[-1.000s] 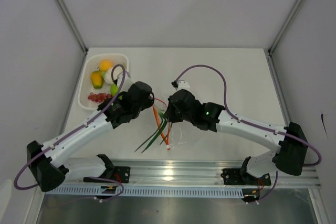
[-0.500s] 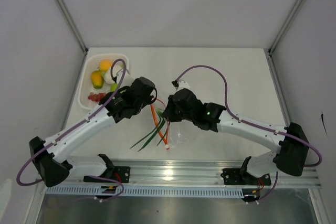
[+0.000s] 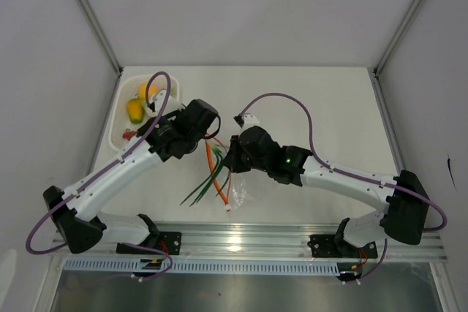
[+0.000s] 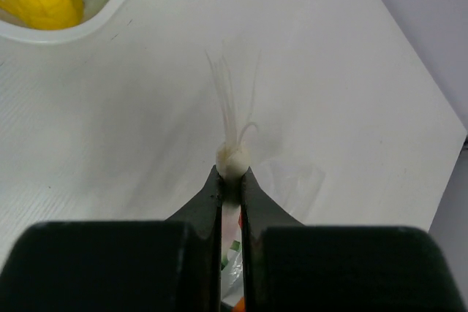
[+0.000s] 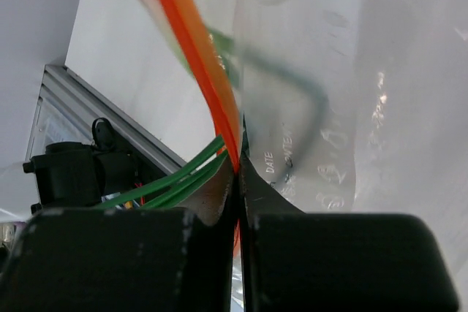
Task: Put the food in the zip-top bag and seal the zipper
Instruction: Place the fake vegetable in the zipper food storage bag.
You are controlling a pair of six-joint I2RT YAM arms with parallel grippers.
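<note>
Pinching the stalks [image 3: 205, 186] by the white root, the left gripper [image 4: 232, 172] is dangling them alongside the zipper [image 5: 189, 38] that the right gripper [image 5: 238, 164] is clamping.

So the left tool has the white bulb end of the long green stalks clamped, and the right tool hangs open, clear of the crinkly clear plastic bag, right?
No: the right wrist view shows the right tool shut on the thin orange-red zipper strip of the crinkly clear plastic bag. The left tool does clamp the white bulb end of the long green stalks.
</note>
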